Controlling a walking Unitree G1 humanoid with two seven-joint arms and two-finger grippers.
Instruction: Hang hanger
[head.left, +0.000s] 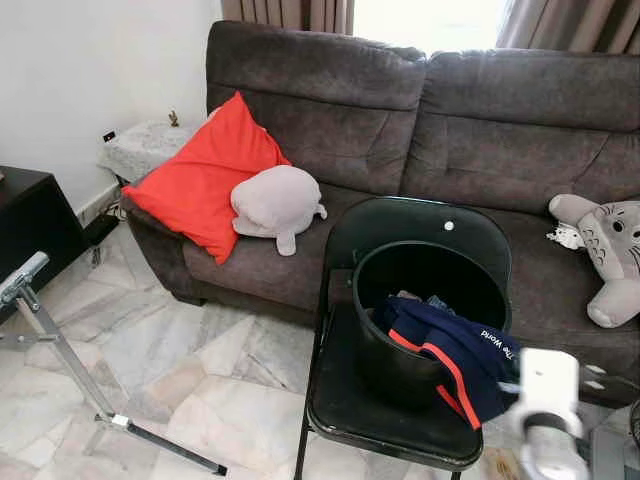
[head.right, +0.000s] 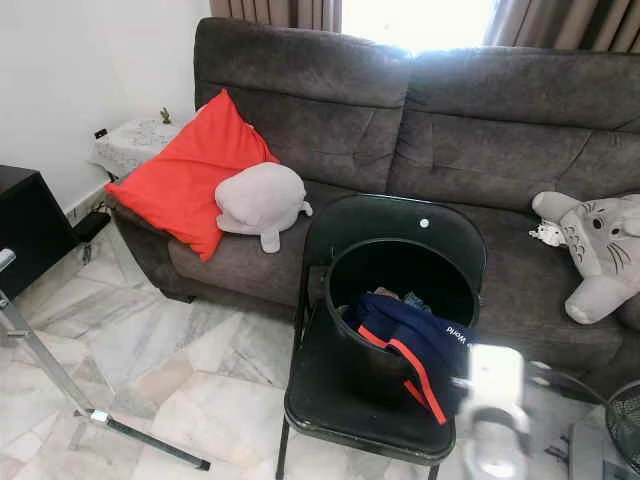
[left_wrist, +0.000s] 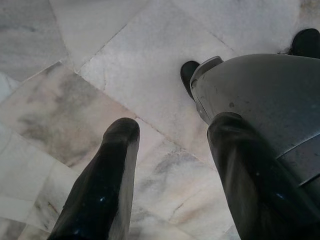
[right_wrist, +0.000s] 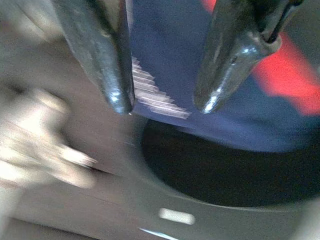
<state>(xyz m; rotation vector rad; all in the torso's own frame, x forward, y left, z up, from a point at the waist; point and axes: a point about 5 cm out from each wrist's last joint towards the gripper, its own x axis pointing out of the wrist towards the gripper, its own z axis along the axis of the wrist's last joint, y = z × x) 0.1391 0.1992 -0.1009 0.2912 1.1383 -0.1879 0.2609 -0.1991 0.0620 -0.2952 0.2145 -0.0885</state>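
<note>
1. Head views put a black bucket (head.left: 420, 320) on a black folding chair (head.left: 380, 410) in front of the sofa (head.left: 430, 110). A navy garment (head.left: 455, 350) with red trim hangs over the bucket rim at 4 o'clock.
2. You will find no hanger in any view; it cannot be located from these pictures. A metal rack (head.left: 60, 350) stands on the marble floor (head.left: 200, 370) at 9 o'clock of the chair, probably the hanging point.
3. Right gripper (right_wrist: 162, 107): its wrist view shows the two fingers spread apart over the navy garment, gripping nothing. In the head views the right arm (head.left: 545, 420) is a blurred white shape at 5 o'clock of the bucket.
4. Left gripper (left_wrist: 175, 150): fingers parted and empty, pointing down at the floor beside the robot's own grey foot (left_wrist: 260, 105). Leave this arm idle.
5. Step in hand, as judged: approach the garment in the bucket.
6. Let the blur settle before you commit; the right wrist picture is smeared.
7. Centre the fingers on the fold lying over the rim, not on the rim itself, so that the pads close on cloth alone.
8. Lift straight up to clear the bucket wall; a sideways pull may drag the bucket across the chair seat.
9. Keep away from the red cushion (head.left: 200, 180) and grey plush (head.left: 275, 205) at 10 o'clock.
</note>
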